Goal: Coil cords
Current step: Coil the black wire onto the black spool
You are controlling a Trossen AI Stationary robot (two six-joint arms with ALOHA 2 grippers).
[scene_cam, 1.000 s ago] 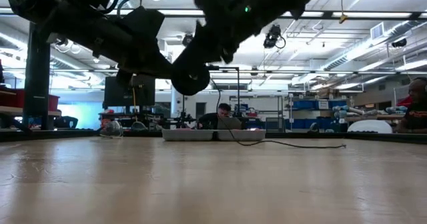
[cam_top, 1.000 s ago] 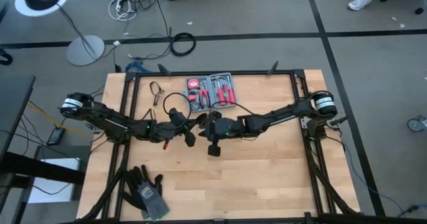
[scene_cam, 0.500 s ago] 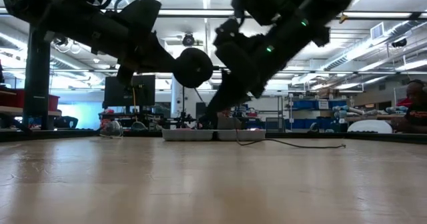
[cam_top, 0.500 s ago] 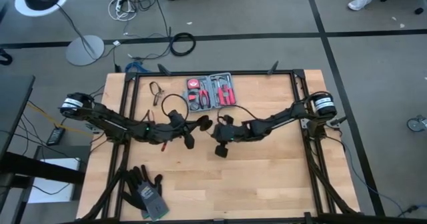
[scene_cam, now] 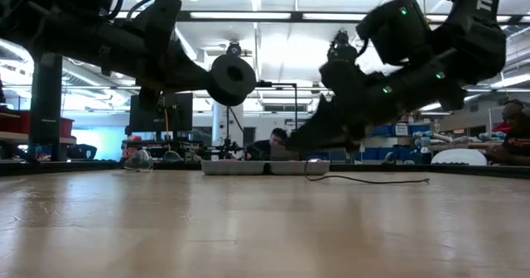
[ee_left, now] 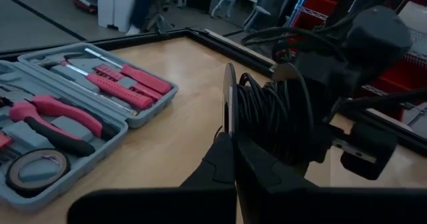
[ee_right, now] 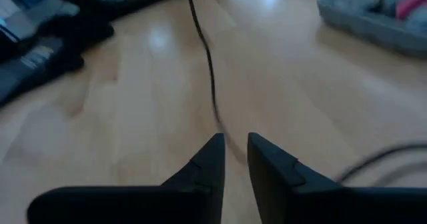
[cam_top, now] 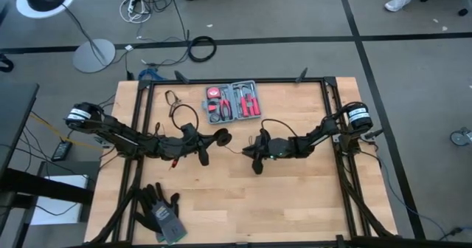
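left gripper [ee_left: 233, 141] clamping disc [ee_left: 230, 104], mid-table

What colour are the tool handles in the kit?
Pink-red handles in a grey kit; clearest in the left wrist view.

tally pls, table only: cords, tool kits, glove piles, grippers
cord: 1
tool kit: 1
glove pile: 1
grippers: 2 (left gripper, right gripper)
total: 5
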